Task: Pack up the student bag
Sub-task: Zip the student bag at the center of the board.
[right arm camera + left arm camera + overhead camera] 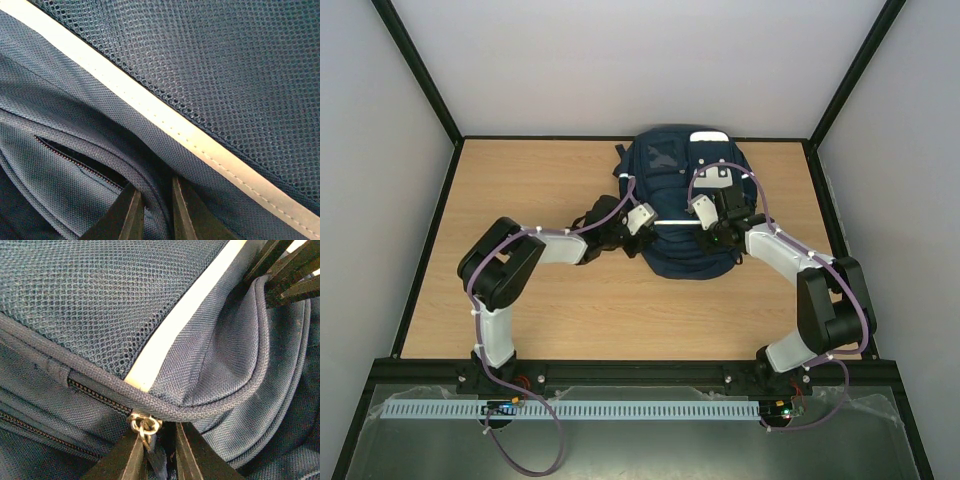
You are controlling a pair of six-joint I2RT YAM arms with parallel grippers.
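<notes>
The student bag [672, 180] is a navy backpack lying flat at the back middle of the table. A white stripe [672, 222] crosses its front between both grippers. My left gripper [642, 222] presses against the bag's left side. In the left wrist view its jaws [157, 455] stand narrow around the dark pull tab [156, 460] hanging from a metal zip ring [145, 424]. My right gripper [708, 214] is on the bag's right side. In its wrist view the gripper [155, 212] is shut on a fold of the bag's piped seam [152, 200], beside a partly open zip [75, 160].
The wooden table [570, 300] is walled in by grey panels on three sides. A light patch [708, 137] shows at the bag's far end. The right gripper's black fingers [287, 270] reach into the top right corner of the left wrist view.
</notes>
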